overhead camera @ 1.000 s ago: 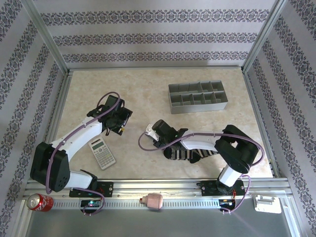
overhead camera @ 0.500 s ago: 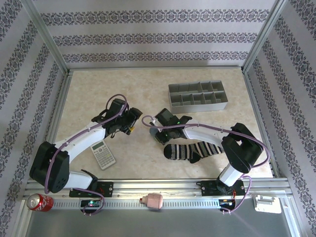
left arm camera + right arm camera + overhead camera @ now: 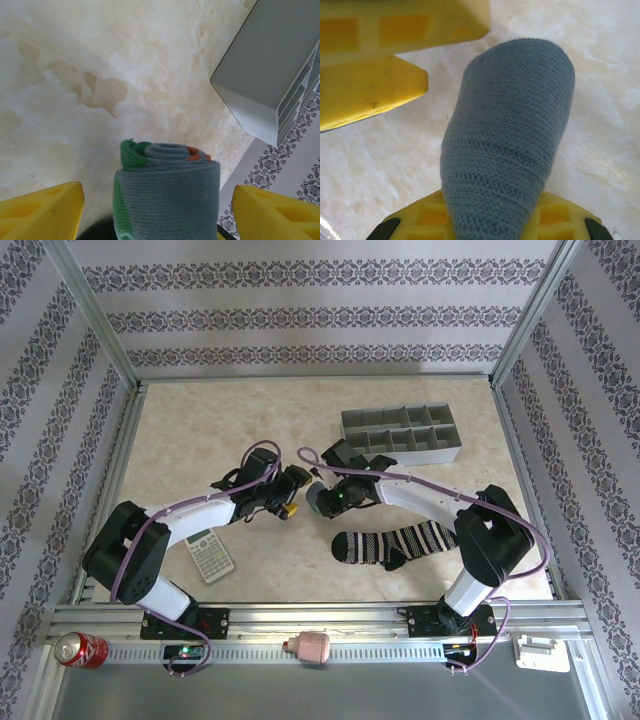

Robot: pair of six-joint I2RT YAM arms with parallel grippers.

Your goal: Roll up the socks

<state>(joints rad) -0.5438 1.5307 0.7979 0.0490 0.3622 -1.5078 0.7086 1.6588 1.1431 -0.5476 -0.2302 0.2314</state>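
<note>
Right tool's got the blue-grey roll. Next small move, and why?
Probably close the left tool on the rolled sock: its open fingers flank the roll, which the right tool grips, so a second hold should stop it unwinding.

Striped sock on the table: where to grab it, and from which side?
Probably the dark left end, from straight above. The striped sock lies flat, so only a top pinch catches fabric, and its other end sits close to the right arm's elbow.

The marbled table [image 3: 200,430] bears a striped sock [image 3: 395,543], a calculator [image 3: 207,554] (front left) and a grey divided tray [image 3: 400,456].
</note>
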